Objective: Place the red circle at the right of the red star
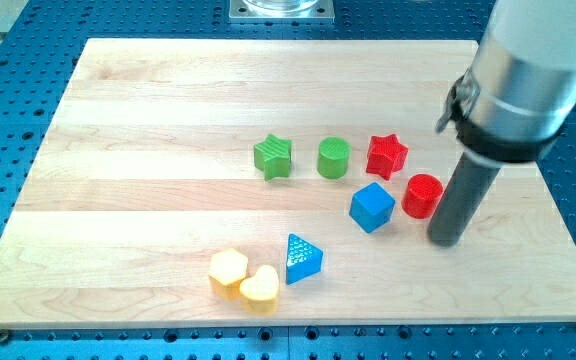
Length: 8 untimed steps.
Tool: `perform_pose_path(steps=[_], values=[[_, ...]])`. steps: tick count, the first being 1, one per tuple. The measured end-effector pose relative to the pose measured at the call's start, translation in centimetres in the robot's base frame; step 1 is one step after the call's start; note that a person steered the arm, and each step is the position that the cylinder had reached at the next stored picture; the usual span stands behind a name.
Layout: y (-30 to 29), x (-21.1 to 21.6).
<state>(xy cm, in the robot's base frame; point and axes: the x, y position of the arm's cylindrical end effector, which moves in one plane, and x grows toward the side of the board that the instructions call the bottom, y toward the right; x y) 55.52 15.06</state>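
The red circle (424,195) stands on the wooden board, below and a little right of the red star (387,155). The two are apart by a small gap. My tip (446,240) rests on the board just right of and slightly below the red circle, close to it or touching its right side; contact cannot be told. The dark rod rises from there to the arm's silver body at the view's top right.
A blue cube (372,207) sits just left of the red circle. A green cylinder (334,157) and a green star (273,157) lie left of the red star. A blue triangle (302,258), a yellow hexagon (228,271) and a yellow heart (261,289) sit near the view's bottom.
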Motion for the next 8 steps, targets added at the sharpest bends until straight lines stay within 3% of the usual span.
perform_pose_path(steps=[1, 4, 5, 7, 8], values=[[-2.6, 0.0], [3.9, -6.2], [1.1, -3.7], [-1.5, -4.9], [3.1, -7.6]])
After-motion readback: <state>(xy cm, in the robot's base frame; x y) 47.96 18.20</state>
